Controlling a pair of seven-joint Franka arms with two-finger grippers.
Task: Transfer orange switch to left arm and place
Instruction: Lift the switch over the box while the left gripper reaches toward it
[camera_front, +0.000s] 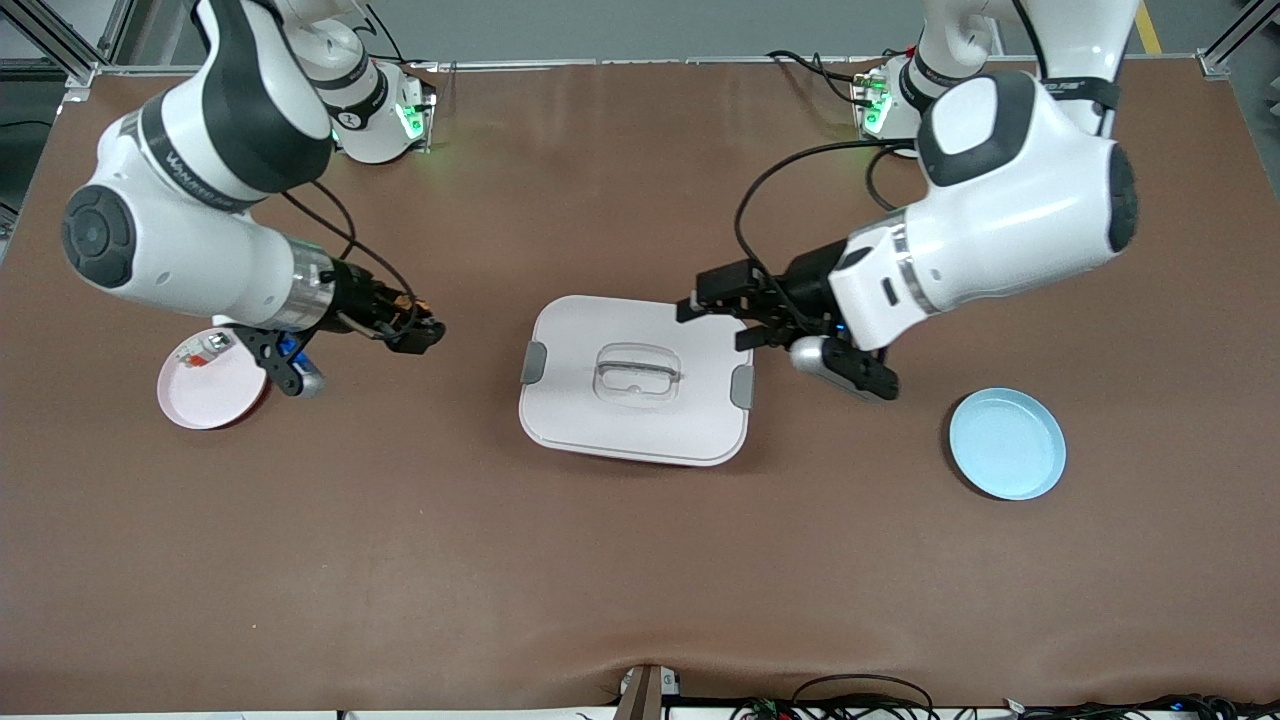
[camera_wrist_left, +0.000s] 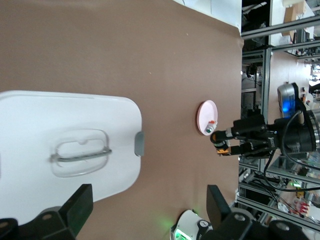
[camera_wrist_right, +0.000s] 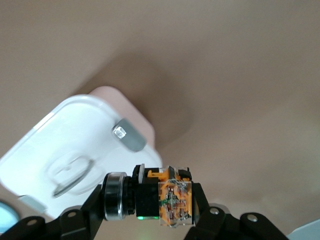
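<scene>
My right gripper (camera_front: 420, 330) is shut on the orange switch (camera_front: 412, 305) and holds it in the air between the pink plate (camera_front: 210, 395) and the box (camera_front: 637, 378). In the right wrist view the switch (camera_wrist_right: 160, 197) shows a black body, a silver ring and an orange and clear rear, clamped between the fingers. My left gripper (camera_front: 716, 320) is open and empty over the box's edge toward the left arm's end. In the left wrist view its fingers (camera_wrist_left: 80, 207) stand wide apart, with the box (camera_wrist_left: 65, 145) below and the right gripper with the switch (camera_wrist_left: 222, 145) farther off.
The pink plate holds a small white-silver part with a red bit (camera_front: 205, 348). A blue plate (camera_front: 1007, 443) lies toward the left arm's end, nearer to the front camera than the box. Bare brown table spreads nearer to the front camera.
</scene>
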